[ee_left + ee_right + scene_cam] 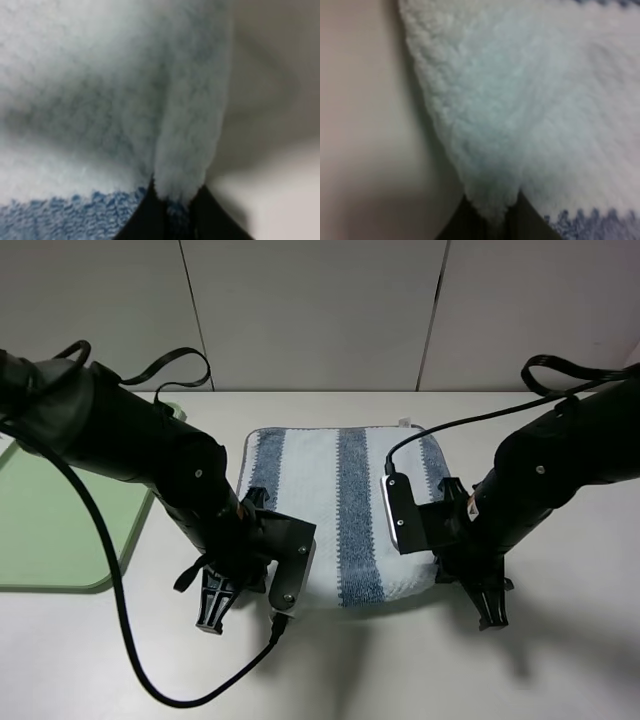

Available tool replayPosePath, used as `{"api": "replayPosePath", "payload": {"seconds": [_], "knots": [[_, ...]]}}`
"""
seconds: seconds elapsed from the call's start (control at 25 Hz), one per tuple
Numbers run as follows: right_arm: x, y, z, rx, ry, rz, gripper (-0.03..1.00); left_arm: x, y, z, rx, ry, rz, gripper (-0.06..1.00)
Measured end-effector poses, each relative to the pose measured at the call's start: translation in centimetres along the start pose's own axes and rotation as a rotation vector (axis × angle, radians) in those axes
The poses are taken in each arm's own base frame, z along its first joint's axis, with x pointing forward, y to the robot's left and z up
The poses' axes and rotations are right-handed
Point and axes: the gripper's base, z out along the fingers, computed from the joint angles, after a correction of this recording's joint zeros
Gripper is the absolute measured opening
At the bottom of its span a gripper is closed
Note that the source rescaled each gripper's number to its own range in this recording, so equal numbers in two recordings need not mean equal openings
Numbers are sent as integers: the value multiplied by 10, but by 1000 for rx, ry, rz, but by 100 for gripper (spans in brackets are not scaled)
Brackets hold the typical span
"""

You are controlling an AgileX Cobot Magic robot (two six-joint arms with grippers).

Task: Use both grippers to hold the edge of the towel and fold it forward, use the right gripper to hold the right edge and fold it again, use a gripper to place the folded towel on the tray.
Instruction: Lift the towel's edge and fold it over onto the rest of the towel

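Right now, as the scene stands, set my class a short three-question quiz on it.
1. True or false: the left pincer is shut on the towel.
2. In the high view, the tray lies: A) left of the towel; B) on top of it; C) right of it.
3. Which part of the towel does the right pincer grip?
Key: 1 true; 2 A; 3 a corner.

Tray [40,530] partly out of frame (towel [100,100] close-up blurry)
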Motion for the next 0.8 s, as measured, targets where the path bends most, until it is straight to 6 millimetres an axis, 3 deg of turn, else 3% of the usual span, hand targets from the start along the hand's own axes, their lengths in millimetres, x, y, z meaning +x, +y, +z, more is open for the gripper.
{"api": "replayPosePath", "payload": {"seconds": [0.44,0.8], "knots": [[3,12,-35,-80,0,90,0,-9,-21,-54,68,3,51,0],[7,29,-75,-141,-16,219,0,-12,-37,-68,172,31,-4,0]]}}
